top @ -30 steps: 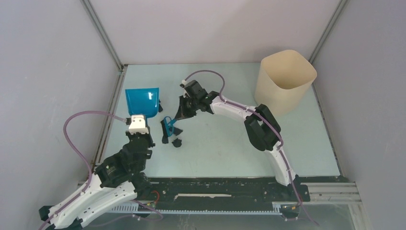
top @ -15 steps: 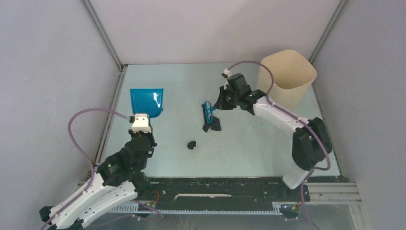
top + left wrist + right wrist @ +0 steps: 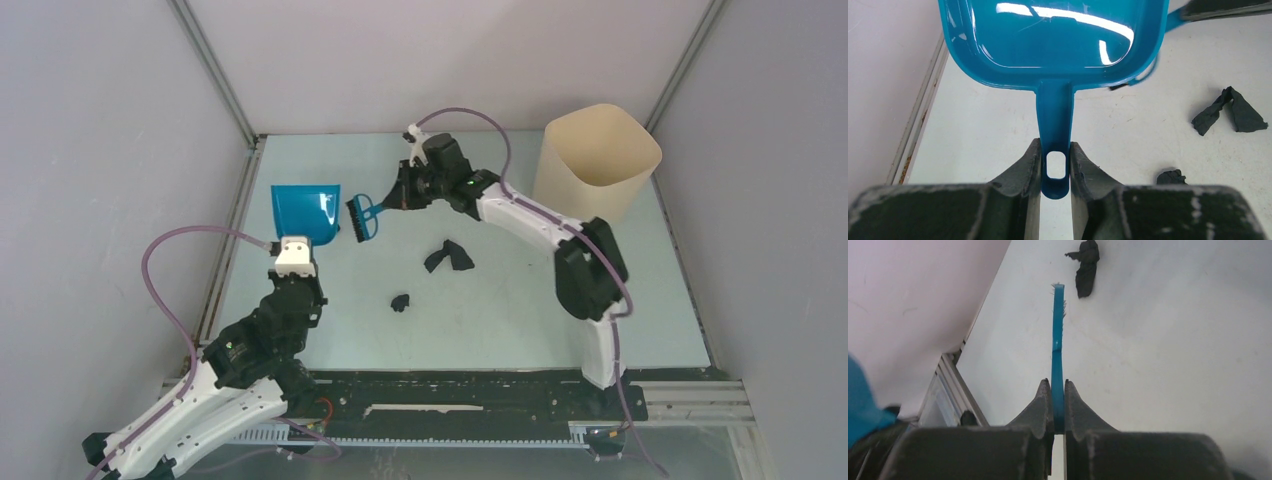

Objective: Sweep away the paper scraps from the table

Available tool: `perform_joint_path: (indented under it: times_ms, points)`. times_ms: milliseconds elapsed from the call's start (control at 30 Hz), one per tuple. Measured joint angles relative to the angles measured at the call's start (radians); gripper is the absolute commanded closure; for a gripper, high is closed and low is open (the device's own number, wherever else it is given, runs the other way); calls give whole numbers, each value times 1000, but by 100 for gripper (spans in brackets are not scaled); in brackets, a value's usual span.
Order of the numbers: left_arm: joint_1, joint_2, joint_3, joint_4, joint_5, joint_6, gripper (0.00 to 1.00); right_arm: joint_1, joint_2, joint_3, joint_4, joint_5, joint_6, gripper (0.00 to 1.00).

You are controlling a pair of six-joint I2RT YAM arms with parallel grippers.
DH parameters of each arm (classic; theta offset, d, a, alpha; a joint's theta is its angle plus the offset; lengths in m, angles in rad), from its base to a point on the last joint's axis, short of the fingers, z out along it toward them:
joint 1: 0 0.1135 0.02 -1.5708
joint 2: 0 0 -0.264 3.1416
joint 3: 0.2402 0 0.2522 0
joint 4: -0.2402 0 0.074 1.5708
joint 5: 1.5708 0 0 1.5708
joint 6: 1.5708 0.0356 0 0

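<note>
On the pale green table lie three dark paper scraps, a larger one in the middle, a small one nearer me and one by the dustpan. Two also show in the left wrist view, the larger and the small. My left gripper is shut on the handle of the blue dustpan, which is held above the table at the left. My right gripper is shut on the small blue brush, held edge-on just right of the dustpan, left of those two scraps. One scrap lies beyond the brush tip.
A tall beige bin stands at the back right corner. Metal rails edge the table on the left, close to the dustpan. Grey walls enclose three sides. A purple cable loops above the right wrist.
My right arm carried the brush a little to the right, leaving two scraps in the middle, then swung it back left to beside the dustpan. The left arm and dustpan barely shifted.
</note>
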Motion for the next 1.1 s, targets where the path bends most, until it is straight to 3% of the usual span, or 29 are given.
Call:
perform_joint_path:
  times_ms: [400, 600, 833, 1100]
  points:
    - [0, -19, 0, -2, -20, -5, 100, 3, 513, 440, 69, -162, 312, 100]
    - [0, 1, 0, -2, -27, -9, 100, 2, 648, 597, 82, -115, 461, 100]
    - [0, -21, -10, 12, 19, 10, 100, -11, 643, 574, -1, -29, 539, 100]
    - [0, 22, -2, -5, 84, 8, 100, -45, 372, 145, -47, -29, 522, 100]
